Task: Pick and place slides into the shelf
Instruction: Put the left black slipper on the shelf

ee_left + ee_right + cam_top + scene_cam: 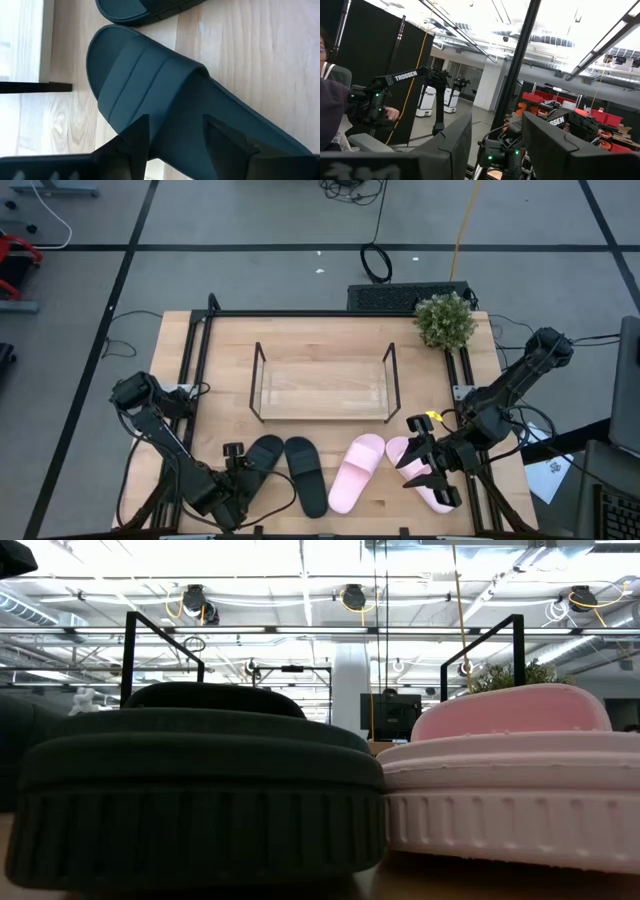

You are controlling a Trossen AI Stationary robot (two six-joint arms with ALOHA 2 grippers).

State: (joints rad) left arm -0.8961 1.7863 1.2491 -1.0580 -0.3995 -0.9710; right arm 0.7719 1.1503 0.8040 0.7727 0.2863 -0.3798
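Four slides lie in a row on the table [180, 370], along its near edge, in front of the shelf [323, 385]. From left to right in the high view: the left black slide [262, 456], the right black slide [306, 474], the left pink slide [355, 471] and the right pink slide [415, 470]. No slide is on the shelf. The shelf stands at the table's centre, with its wire frame upright and its clear base bare.

The left gripper [236, 470] sits low at the near-left part of the table, directly over the heel end of the left black slide. In the left wrist view the fingers [135, 145] are spread apart and straddle the slide's sole behind the strap. The slide's body lies between the jaws and runs diagonally past them. The fingers are open; a grip is not closed on the slide. The toe of the right black slide shows just beyond.

The right gripper [432, 465] is above the right pink slide, near the table's right edge. Its wrist camera points outward into the room, not at the table. The fingers [450, 145] stand apart with nothing between them. A person's sleeve [332, 117] shows at the edge of that view.

A potted plant [445, 320] stands at the far-right corner of the table.

In the low view, a black slide [200, 795] and a pink slide [510, 785] fill the frame side by side, almost touching.
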